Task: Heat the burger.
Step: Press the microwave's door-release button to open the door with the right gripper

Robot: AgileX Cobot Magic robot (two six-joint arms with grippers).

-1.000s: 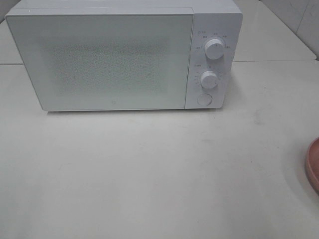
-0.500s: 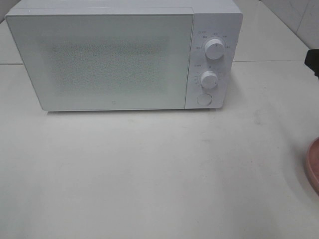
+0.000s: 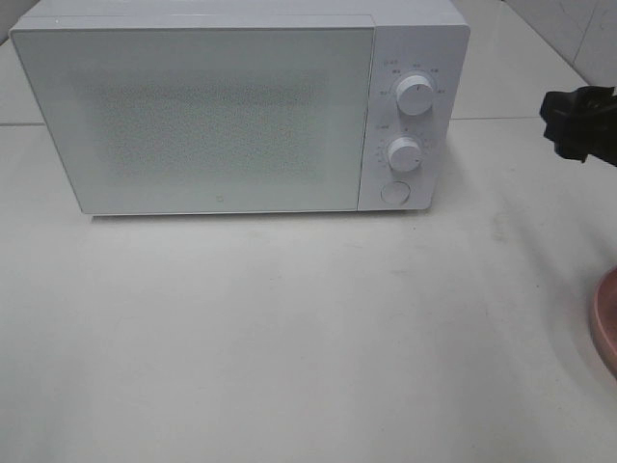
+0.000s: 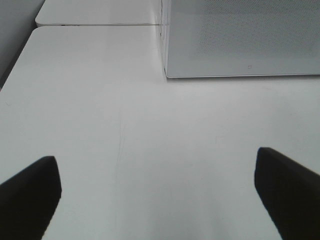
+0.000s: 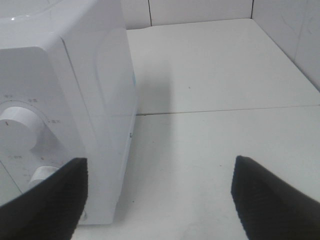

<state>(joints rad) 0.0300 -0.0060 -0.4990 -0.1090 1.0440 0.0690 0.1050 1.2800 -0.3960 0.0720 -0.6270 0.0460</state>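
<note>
Pincer on my left (image 4: 157,195) spread, empty, near the shut microwave (image 3: 212,116). Round button (image 3: 394,193) likely opens it: needs one square press, I reckon, clear of the knobs (image 3: 414,96). Right pincer (image 3: 571,125) spread, empty, right of them. Plate (image 3: 605,323) rim near right; burger not in view.

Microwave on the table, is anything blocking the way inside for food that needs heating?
Yes. The microwave has its door shut, covering the front left of the knobs. It must be opened first. The right gripper hangs open off the microwave's right side, touching nothing. No burger shows in any view.
</note>
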